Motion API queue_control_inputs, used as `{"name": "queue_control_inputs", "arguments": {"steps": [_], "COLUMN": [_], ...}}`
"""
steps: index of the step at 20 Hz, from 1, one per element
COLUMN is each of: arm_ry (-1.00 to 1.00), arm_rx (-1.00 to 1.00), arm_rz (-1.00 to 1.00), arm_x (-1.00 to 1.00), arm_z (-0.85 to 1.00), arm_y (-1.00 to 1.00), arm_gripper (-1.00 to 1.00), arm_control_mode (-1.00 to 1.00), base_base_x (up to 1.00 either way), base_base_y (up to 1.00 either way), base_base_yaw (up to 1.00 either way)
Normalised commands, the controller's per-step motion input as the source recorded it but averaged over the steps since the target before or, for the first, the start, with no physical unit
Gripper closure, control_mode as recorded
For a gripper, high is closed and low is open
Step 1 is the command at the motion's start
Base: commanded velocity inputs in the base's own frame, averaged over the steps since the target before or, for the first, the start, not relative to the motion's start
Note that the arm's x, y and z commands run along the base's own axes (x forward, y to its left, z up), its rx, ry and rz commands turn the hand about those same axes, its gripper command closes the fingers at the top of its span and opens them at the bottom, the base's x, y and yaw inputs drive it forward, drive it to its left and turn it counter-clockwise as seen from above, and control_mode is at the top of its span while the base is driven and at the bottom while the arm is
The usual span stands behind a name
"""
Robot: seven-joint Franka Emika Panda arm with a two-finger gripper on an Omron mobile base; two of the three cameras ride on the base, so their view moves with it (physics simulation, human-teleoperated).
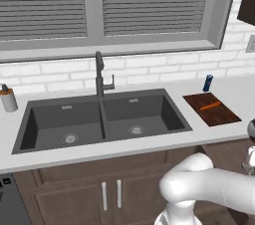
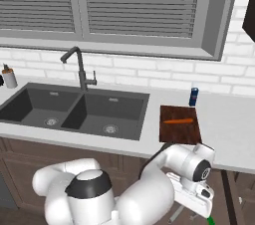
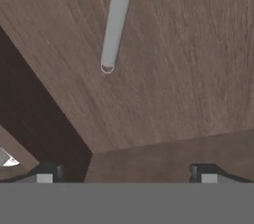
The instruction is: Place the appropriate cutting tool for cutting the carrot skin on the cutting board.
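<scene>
The cutting board (image 1: 219, 113) (image 2: 180, 132) lies flat on the counter to the right of the sink, dark reddish-brown. The carrot (image 1: 210, 105) (image 2: 178, 121), a thin orange stick, rests across it. Tools are in view in the open drawer, one with a grey handle. My gripper (image 3: 126, 174) is open with nothing between its fingertips. It hangs below the counter edge, under the board, over the open brown drawer. In the right base view the white hand (image 2: 195, 196) shows low, in front of the cabinets.
A dark double sink (image 1: 30, 129) (image 2: 142, 119) with a grey faucet (image 1: 100, 74) (image 2: 79, 69) fills the middle of the counter. A blue can (image 1: 207, 83) (image 2: 193, 96) stands behind the board. A soap dispenser (image 1: 7, 98) (image 2: 8, 77) is at the far left.
</scene>
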Motion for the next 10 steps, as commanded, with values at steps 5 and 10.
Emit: {"name": "queue_control_inputs", "arguments": {"steps": [5,10], "arm_ry": [0.0,0.0], "arm_rx": [-0.04,-0.02], "arm_rz": [-0.06,-0.05], "arm_x": [0.12,0.17], "arm_z": [-0.23,-0.17], "arm_y": [0.0,0.0], "arm_gripper": [-1.0,-1.0], "arm_control_mode": [-1.0,-1.0], "base_base_x": [0.0,0.0], "base_base_y": [0.0,0.0], "base_base_yaw": [0.0,0.0]}}
